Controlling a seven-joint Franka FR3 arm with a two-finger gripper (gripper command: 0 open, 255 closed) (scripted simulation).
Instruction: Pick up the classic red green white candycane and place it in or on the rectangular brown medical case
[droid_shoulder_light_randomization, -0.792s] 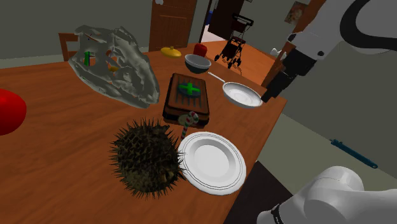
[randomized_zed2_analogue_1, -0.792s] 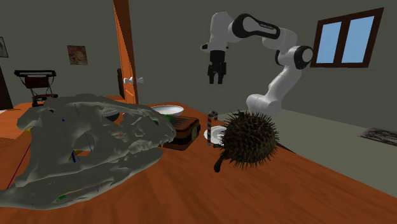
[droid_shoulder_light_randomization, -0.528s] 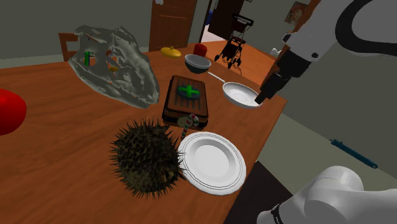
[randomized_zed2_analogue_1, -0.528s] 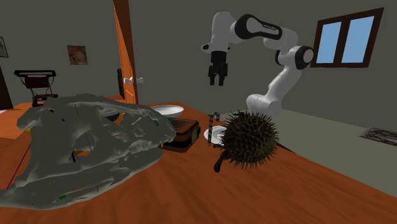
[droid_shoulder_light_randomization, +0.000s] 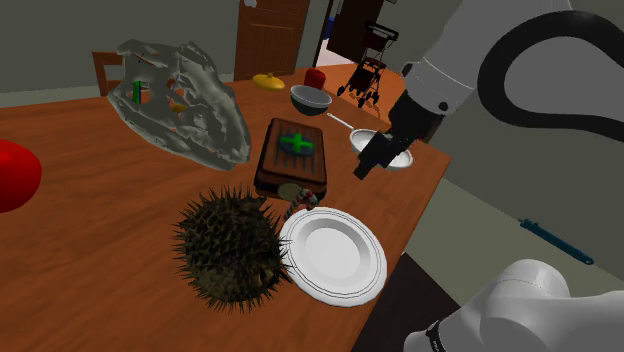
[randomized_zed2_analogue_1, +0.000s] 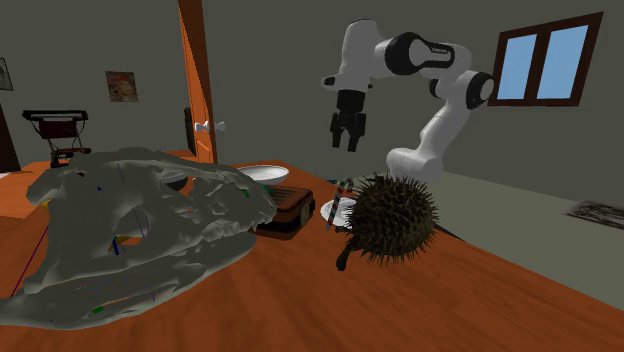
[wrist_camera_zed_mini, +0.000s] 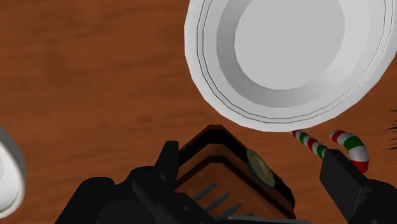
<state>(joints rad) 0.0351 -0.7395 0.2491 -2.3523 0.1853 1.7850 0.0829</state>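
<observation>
Your black fingers (wrist_camera_zed_mini: 347, 184) hang spread and empty over the brown rectangular case (wrist_camera_zed_mini: 222, 159), the red-green-white striped candy cane (wrist_camera_zed_mini: 348, 144) just beside it.

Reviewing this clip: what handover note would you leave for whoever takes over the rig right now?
Gripper: empty, jaws open, above the table near a corner of the brown case.
Candy cane: on the table between the case and the white plate, close to the spiky ball; not grasped.
Done: nothing placed yet.
Left: go down to the cane, grasp it, lift it and set it on the case.
</observation>
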